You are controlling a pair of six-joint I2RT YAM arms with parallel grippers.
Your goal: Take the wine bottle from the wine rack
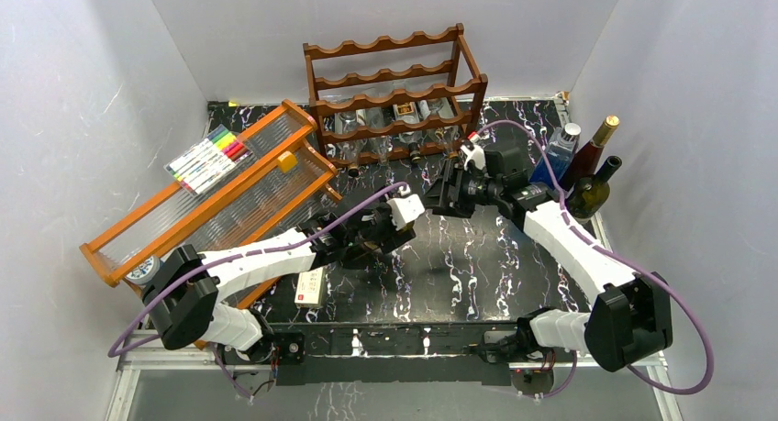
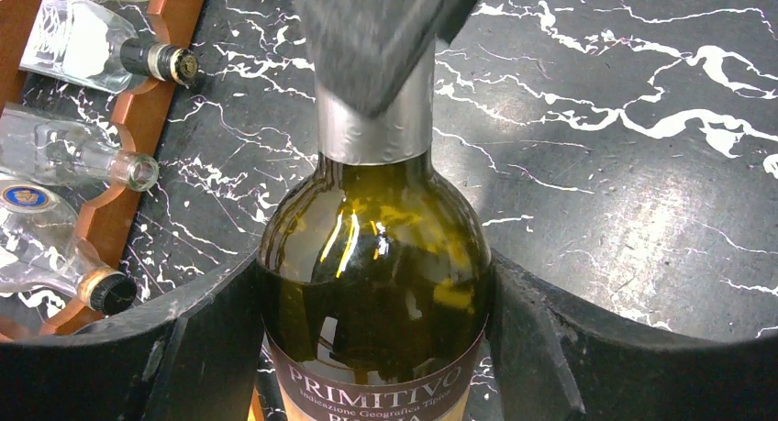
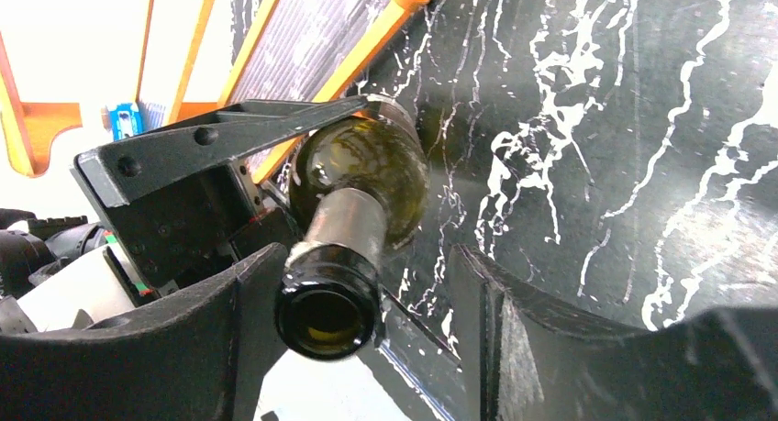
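The wine bottle [image 2: 376,256], dark green glass with a silver neck foil and a "PRIMITIVO" label, is off the wine rack [image 1: 394,95] and held over the black marbled table. My left gripper [image 2: 374,297] is shut on the bottle's body just below the shoulder. My right gripper [image 3: 367,274] is open around the bottle's mouth [image 3: 326,315]. Its left finger lies against the mouth and its right finger stands apart. In the top view the left gripper [image 1: 367,239] and right gripper [image 1: 450,196] meet in front of the rack.
Clear glass bottles [image 2: 83,45] lie in the rack's lower tiers. An orange-framed tray [image 1: 211,201] with markers [image 1: 209,158] sits at the left. Three upright bottles [image 1: 592,169] stand at the right edge. A white box [image 1: 310,286] lies near the left arm.
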